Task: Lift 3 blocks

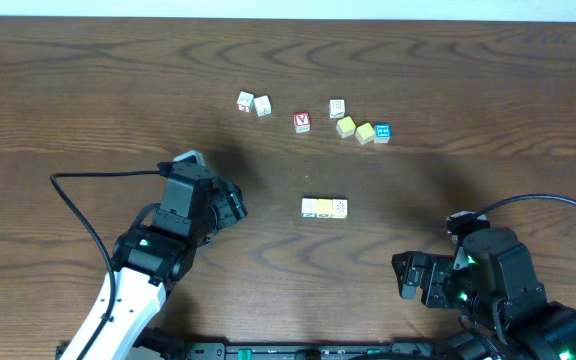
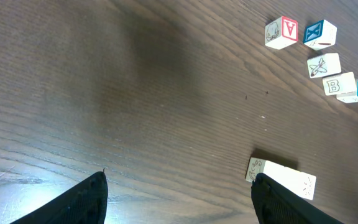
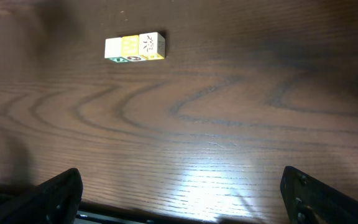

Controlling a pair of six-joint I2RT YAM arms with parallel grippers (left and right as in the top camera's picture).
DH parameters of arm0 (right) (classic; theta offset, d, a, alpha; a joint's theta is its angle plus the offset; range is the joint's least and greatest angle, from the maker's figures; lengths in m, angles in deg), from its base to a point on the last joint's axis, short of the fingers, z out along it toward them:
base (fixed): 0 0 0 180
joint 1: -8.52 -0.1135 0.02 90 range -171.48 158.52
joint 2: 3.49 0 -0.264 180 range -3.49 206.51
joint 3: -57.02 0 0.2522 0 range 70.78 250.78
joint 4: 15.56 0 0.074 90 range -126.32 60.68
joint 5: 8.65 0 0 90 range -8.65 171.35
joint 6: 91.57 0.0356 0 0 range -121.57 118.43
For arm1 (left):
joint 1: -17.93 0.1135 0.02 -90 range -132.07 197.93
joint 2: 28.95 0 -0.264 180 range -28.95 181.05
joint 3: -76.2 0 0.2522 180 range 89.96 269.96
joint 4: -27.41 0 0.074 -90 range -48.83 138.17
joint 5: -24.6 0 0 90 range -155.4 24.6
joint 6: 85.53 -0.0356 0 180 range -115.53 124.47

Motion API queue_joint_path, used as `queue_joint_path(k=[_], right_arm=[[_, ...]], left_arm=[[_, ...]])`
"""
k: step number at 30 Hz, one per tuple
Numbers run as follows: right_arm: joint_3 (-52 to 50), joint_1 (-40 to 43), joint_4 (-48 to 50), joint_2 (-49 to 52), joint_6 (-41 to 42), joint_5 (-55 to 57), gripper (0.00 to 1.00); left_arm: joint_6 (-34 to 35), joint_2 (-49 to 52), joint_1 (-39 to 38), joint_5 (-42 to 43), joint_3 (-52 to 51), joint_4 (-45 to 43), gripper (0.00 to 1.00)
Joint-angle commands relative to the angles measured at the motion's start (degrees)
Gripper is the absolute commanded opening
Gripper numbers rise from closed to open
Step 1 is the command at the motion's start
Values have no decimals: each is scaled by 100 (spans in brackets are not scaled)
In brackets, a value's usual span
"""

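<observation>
The 3 blocks (image 1: 324, 208) lie side by side in a touching row at the table's middle, with pale cream and yellow tops. In the right wrist view the row (image 3: 134, 47) lies far ahead, and its left cube shows a green side. My left gripper (image 1: 236, 204) hovers to the left of the row, open and empty. In its own view the left gripper (image 2: 179, 190) has the row (image 2: 284, 177) just beyond its right fingertip, which partly covers it. My right gripper (image 1: 408, 279) stands open and empty at the front right, well short of the row (image 3: 180, 183).
Loose cubes lie at the back. Two pale ones (image 1: 253, 103) are at the left and a red-faced one (image 1: 302, 122) is in the middle. A cluster (image 1: 353, 124) ending in a blue cube (image 1: 382, 133) lies right. A black cable (image 1: 88, 180) trails from the left arm.
</observation>
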Motion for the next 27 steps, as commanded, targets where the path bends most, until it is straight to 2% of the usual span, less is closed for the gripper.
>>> queue_joint_path(k=[1, 10, 17, 21, 27], right_arm=[[-46, -59, -20, -28, 52, 74, 99], [-46, -37, -44, -63, 48, 85, 99], [-63, 470, 92, -203, -409, 225, 99], [-166, 881, 527, -485, -713, 76, 99], [-837, 1416, 1626, -1202, -1808, -570, 99]], left_arm=[[-79, -17, 24, -96, 55, 11, 75], [-79, -17, 24, -96, 55, 13, 75], [-79, -17, 24, -96, 52, 11, 75], [-79, -17, 24, -96, 55, 13, 75], [-79, -20, 24, -96, 55, 13, 75]])
